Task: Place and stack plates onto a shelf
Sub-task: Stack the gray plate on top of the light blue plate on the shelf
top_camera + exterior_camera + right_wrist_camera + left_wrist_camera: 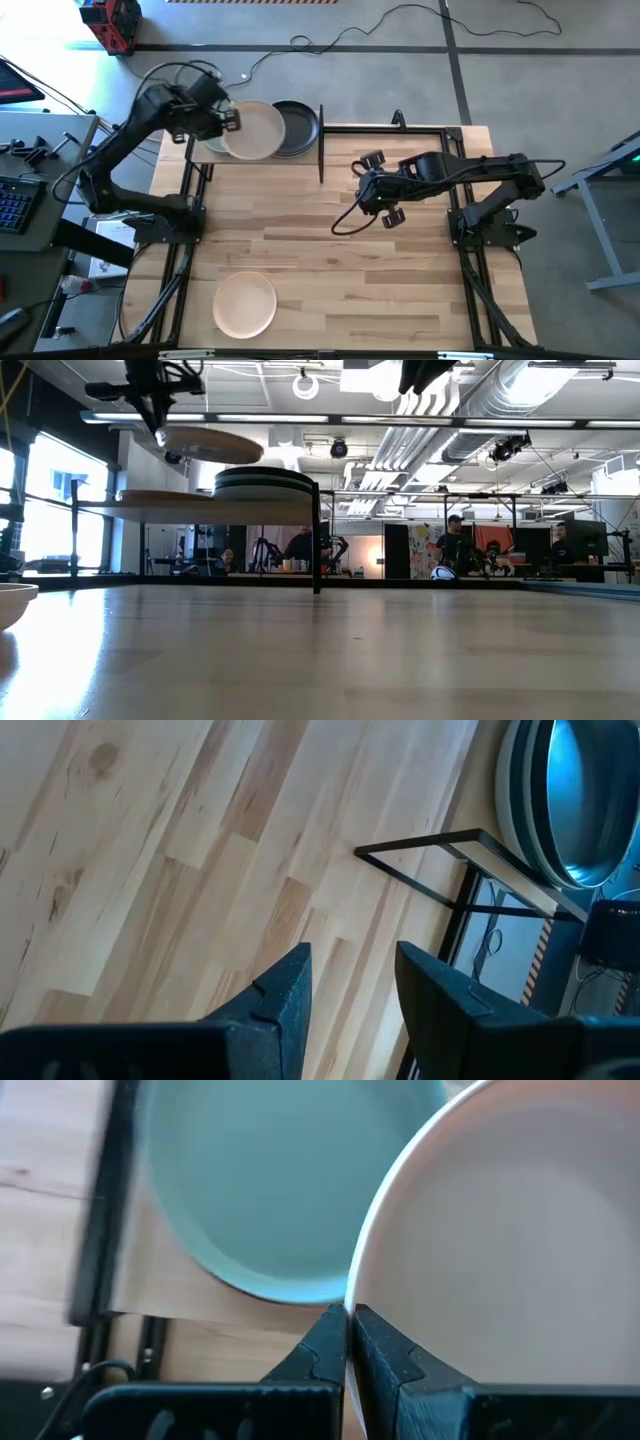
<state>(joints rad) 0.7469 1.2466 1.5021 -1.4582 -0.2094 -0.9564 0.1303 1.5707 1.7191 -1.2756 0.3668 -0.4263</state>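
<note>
Item: small light-wood shelf [300,150] on a thin black metal frame, at the table's far edge.
On it: a stack topped by a round black plate [296,126]; beside that, a pale green plate [270,1180].
Above the green one: a round beige matte plate [252,130], pinched by its rim in the clamped left gripper [232,118].
Toward the table's near edge: a peach-pink plate [246,304].
Right gripper [384,186]: parted, empty, over bare tabletop.
Risk: the thin rim grip may let the plate tilt and strike the black stack.

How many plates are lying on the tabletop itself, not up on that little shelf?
1: a peach-pink plate near the table's front edge, on the left arm's side. The left gripper holds a beige plate above the shelf, where others are stacked.
</note>
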